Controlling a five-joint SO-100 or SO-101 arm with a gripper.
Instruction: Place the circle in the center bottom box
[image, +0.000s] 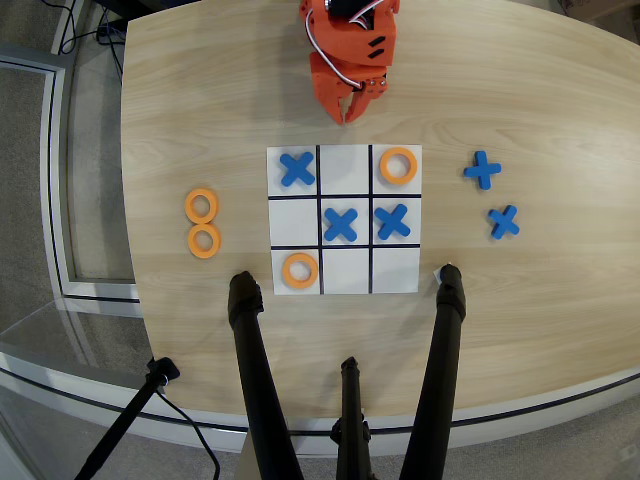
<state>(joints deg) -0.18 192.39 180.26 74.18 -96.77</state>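
The tool (352, 108) hangs near the counter's far edge in the overhead view, its orange fingers pointing down toward the board (344, 219). The fingertips sit almost together with only a thin gap between them; nothing is between them and they touch no piece.

The board lies mid-counter. The cell nearest the tool, the middle of that row (345, 166), is bare. That row also holds a cross (297, 168) in its left cell and a ring (399, 166) in its right. Two more crosses fill the central cell (341, 223) and the cell to its right (392, 221). Another ring (300, 270) sits in the left cell of the row by the near edge.

Two rings lie touching each other toward the counter's left edge (201, 206) (204, 241), well apart from the board. Two spare crosses (482, 169) (503, 221) lie toward the right edge.

Bare wood (200, 80) runs between tool and board and along both sides. Black tripod legs (250, 340) stand at the near edge, close to the board's near corners.
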